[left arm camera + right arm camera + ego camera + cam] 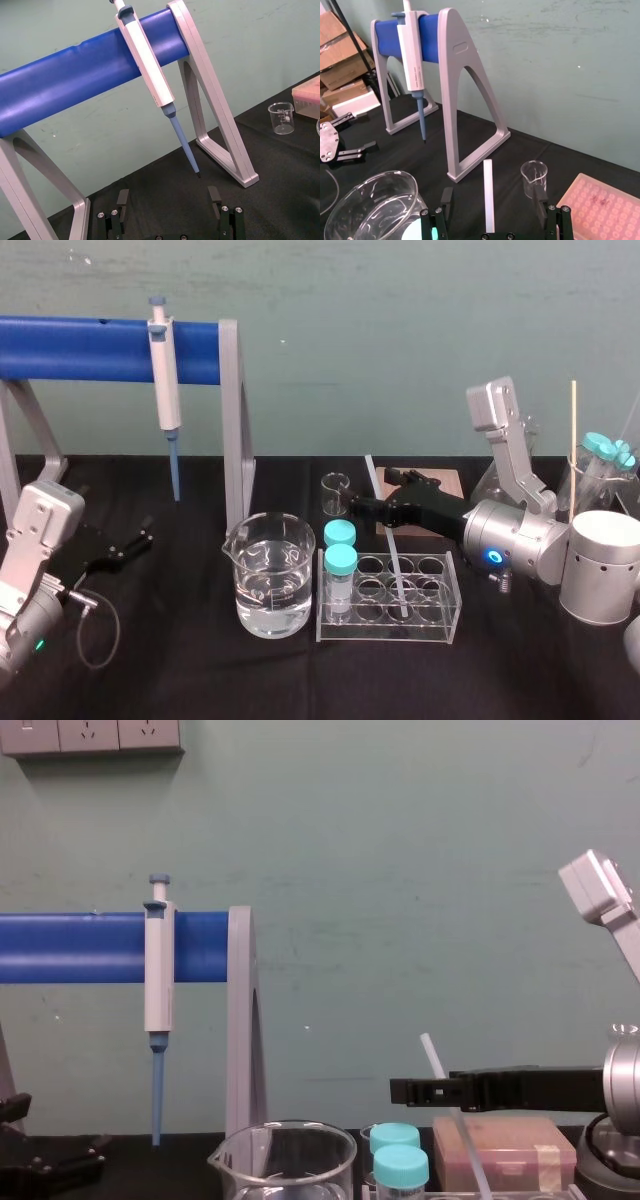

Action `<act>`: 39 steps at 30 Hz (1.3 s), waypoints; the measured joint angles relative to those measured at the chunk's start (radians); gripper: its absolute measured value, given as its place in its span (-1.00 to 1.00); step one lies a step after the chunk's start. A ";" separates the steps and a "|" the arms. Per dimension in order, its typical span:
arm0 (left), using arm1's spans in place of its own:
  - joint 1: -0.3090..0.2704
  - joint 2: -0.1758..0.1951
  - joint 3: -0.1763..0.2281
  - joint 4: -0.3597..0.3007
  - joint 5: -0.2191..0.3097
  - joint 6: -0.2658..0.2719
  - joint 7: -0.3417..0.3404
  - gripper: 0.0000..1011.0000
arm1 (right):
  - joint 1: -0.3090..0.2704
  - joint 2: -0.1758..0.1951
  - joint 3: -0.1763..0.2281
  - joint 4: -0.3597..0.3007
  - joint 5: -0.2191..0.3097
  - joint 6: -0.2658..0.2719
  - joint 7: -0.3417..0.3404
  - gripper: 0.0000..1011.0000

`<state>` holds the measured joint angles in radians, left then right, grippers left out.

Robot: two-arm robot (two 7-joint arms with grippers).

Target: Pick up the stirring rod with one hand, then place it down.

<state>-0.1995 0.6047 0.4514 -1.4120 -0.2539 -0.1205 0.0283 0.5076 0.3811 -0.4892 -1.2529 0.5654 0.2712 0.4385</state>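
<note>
While my left gripper (143, 538) sits parked low at the counter (200, 680), well to the left of the tube rack (440, 628), with its jaws apart and holding nothing, I have the right gripper (372, 490) reaching in from the right, just behind the rack and above it. Its jaws stand apart, one on each side of the stirring rod (392, 552), and from the wrist camera I see no contact with it. The rod leans tilted: its lower end goes down into the rack and its upper end points up and back from it. A beaker (268, 575) of water stands just left of the rack.
</note>
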 joint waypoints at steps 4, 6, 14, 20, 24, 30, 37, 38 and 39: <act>0.000 0.000 0.000 0.000 0.000 0.000 0.000 0.98 | -0.001 0.006 -0.003 -0.003 -0.001 0.012 0.006 0.98; 0.000 0.000 0.000 0.000 0.000 0.000 0.000 0.98 | -0.002 0.008 -0.004 -0.005 -0.001 0.015 0.008 0.98; 0.000 0.000 0.000 0.000 0.000 0.000 0.000 0.98 | -0.005 0.015 -0.007 -0.013 -0.005 0.018 0.012 0.98; 0.000 0.000 0.000 0.000 0.000 0.000 0.000 0.98 | -0.005 0.014 -0.006 -0.013 -0.005 0.018 0.012 0.98; 0.000 0.000 0.000 0.000 0.000 0.000 0.000 0.98 | -0.005 0.014 -0.006 -0.013 -0.004 0.018 0.012 0.89; 0.000 0.000 0.000 0.000 0.000 0.000 0.000 0.98 | -0.005 0.014 -0.006 -0.013 -0.004 0.018 0.012 0.62; 0.000 0.000 0.000 0.000 0.000 0.000 0.000 0.98 | -0.005 0.013 -0.005 -0.013 -0.003 0.018 0.012 0.20; 0.000 0.000 0.000 0.000 0.000 0.000 0.000 0.98 | -0.005 0.013 -0.005 -0.012 -0.003 0.019 0.012 0.09; 0.000 0.000 0.000 0.000 0.000 0.000 0.000 0.98 | -0.005 0.013 -0.005 -0.012 -0.003 0.019 0.012 0.06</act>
<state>-0.1995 0.6047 0.4514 -1.4120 -0.2539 -0.1205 0.0283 0.5026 0.3943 -0.4938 -1.2653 0.5627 0.2897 0.4506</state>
